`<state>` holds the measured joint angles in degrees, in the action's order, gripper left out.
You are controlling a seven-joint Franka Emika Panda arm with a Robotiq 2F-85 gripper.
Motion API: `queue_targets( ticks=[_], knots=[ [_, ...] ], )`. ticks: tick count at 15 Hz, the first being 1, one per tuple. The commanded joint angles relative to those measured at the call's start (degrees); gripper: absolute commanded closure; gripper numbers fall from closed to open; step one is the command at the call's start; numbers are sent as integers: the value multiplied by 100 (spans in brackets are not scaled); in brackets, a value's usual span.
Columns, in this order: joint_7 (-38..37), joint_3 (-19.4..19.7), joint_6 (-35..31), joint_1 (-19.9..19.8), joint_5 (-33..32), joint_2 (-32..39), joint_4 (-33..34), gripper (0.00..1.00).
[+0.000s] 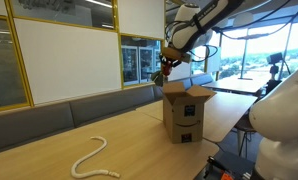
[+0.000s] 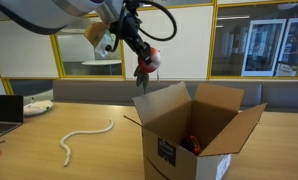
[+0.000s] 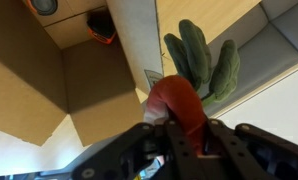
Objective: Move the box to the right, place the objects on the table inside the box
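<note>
Leftmost, the rope (image 2: 84,137) lies on the table (image 2: 29,150), not yet boxed. The gripper (image 2: 145,68) hangs above the box (image 2: 189,135) rim, fingers clamped on a red toy (image 3: 182,98), perhaps a radish. Next it likely needs centring over the opening, then release. The wrist view clearly shows its green leaves; an exterior view shows a red item (image 2: 192,141) inside.

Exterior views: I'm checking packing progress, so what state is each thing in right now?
box: upright on the table, top flaps open.
orange-red item: lying inside the box.
rope: loose and curved on the table, outside the box.
end effector: shut on the red toy.
red toy: green leaves hanging below, gripped, in the air over a box flap, not yet inside.
</note>
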<state>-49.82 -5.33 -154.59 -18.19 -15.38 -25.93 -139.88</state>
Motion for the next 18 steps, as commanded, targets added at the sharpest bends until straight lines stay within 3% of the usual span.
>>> queue_targets(
  ticks=[1,5,10,12,18],
  knots=[
    [-5,130,-269,-338,-21,425,179,87],
    [19,449,-468,-503,54,1028,255,87],
    [-16,801,-518,-422,78,1758,507,87],
    [-91,886,-434,-360,38,2023,642,56],
    [-122,1180,-384,-11,59,2444,876,11]
  ],
)
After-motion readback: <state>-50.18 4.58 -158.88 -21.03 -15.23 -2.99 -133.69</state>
